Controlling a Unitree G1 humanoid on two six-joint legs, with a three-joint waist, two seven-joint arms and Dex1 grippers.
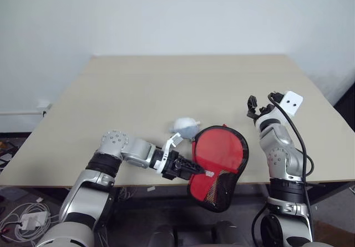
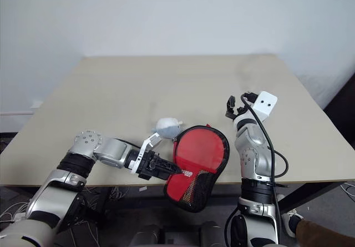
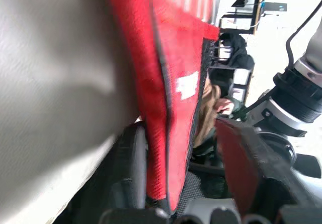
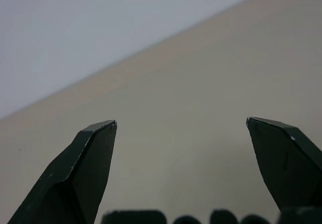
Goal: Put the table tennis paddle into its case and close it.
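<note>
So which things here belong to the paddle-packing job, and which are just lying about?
Job: case at the table's near edge, with the left gripper at it; red paddle face showing in it.
Lying about: small grey pouch on the table, beside the case.

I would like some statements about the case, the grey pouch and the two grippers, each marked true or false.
1. The case hangs partly over the near edge of the table. True.
2. The right gripper is shut on the case. False: its jaws stand wide apart over bare table, with nothing between them.
3. A small grey pouch lies on the table beside the case. True.
4. The left gripper is at the far edge of the table. False: it is at the near edge, at the case.
5. The case lies in the middle of the table. False: it is at the near edge.
</note>
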